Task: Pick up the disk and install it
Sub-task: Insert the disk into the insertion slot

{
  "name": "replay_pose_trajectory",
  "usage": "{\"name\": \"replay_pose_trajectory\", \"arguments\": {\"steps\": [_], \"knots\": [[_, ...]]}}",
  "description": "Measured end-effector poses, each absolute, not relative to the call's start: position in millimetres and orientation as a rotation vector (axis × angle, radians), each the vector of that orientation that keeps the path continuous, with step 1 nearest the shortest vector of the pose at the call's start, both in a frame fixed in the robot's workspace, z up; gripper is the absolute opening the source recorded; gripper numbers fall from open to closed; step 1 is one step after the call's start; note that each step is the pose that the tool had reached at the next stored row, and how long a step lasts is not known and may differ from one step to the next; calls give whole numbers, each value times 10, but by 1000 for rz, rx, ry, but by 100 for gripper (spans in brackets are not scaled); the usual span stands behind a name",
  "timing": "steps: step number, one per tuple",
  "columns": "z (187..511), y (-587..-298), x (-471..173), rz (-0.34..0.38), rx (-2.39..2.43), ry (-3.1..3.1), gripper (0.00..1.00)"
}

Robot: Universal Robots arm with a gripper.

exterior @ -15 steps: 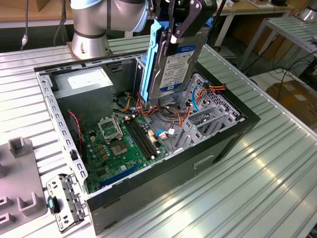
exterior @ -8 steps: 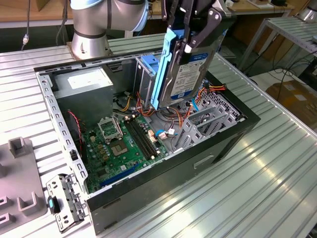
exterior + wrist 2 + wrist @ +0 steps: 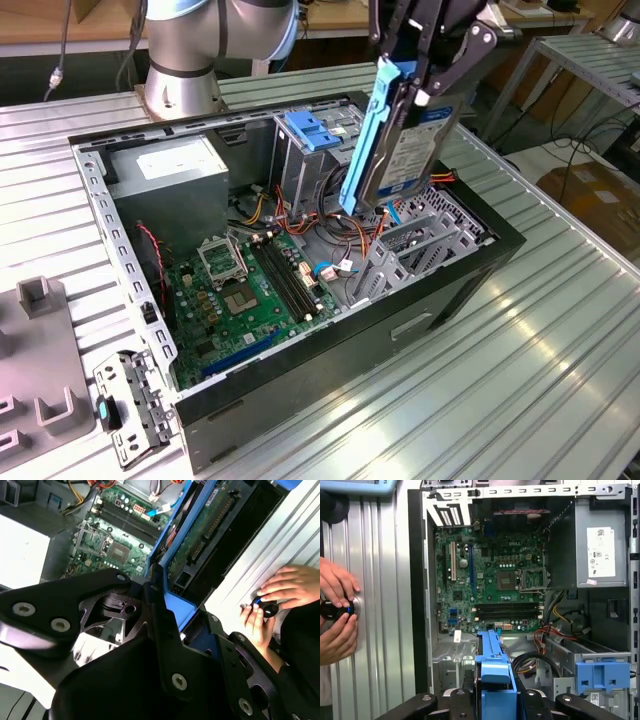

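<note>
Blue-railed, the disk (image 3: 405, 140) hangs tilted above the open case (image 3: 330, 370), your gripper (image 3: 432, 75) clamped on its upper end (a high, one-ended hold). Lower it crooked and, I judge, its bottom corner could snag the loose cables (image 3: 350, 240) or strike the cage (image 3: 400, 245).

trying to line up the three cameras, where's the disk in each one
Exterior view: the disk hangs tilted in the gripper, above the drive cage.
Second wrist view: the disk shows its circuit-board side, next to the green motherboard.
First wrist view: the disk is edge-on, blue rail pointing at the motherboard.
Shared landmark: the motherboard.
</note>
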State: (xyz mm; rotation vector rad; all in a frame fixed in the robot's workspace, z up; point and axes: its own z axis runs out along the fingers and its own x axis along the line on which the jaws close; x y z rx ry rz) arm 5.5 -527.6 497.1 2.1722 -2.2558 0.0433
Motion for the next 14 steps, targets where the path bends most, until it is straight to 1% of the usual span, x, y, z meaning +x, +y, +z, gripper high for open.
{"name": "replay_pose_trajectory", "arguments": {"steps": [3,5,10,14], "knots": [[4967,-5305,152,43,2172,-2256,37],[4958,-5388,247,43,2172,-2256,37],[4932,-5482,404,43,2172,-2255,37],[4877,-5492,501,43,2172,-2255,37]]}}
